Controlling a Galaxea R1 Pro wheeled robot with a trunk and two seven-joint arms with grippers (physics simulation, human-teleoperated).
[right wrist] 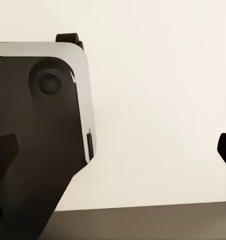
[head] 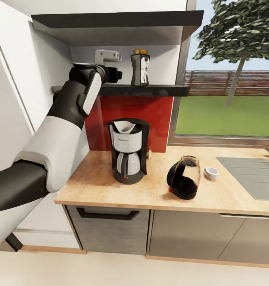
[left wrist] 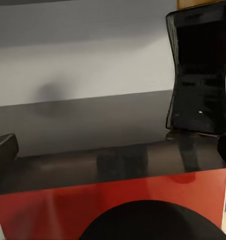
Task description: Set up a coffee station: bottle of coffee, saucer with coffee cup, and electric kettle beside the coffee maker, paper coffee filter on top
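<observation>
The dark bottle of coffee (head: 140, 68) with a gold lid stands on the dark kitchen shelf (head: 150, 89). My left gripper (head: 116, 74) is raised to shelf height just left of the bottle (left wrist: 200, 70), open with nothing between its fingers (left wrist: 3, 147). Below it, the coffee maker (head: 127, 151) stands on the countertop (head: 95, 182) with a white paper filter (head: 124, 127) in its top. A black electric kettle (head: 185, 177) sits upright to the right of it, with a small white coffee cup (head: 211, 172) beside it. My right gripper (right wrist: 113, 152) is open before a pale wall.
A red backsplash (head: 150, 115) runs under the shelf. A sink (head: 249, 174) is set in the counter at the right, below a window (head: 229, 103). A tall white cabinet (head: 15, 79) stands left of my arm. A dark robot part (right wrist: 43, 140) sits close to my right gripper.
</observation>
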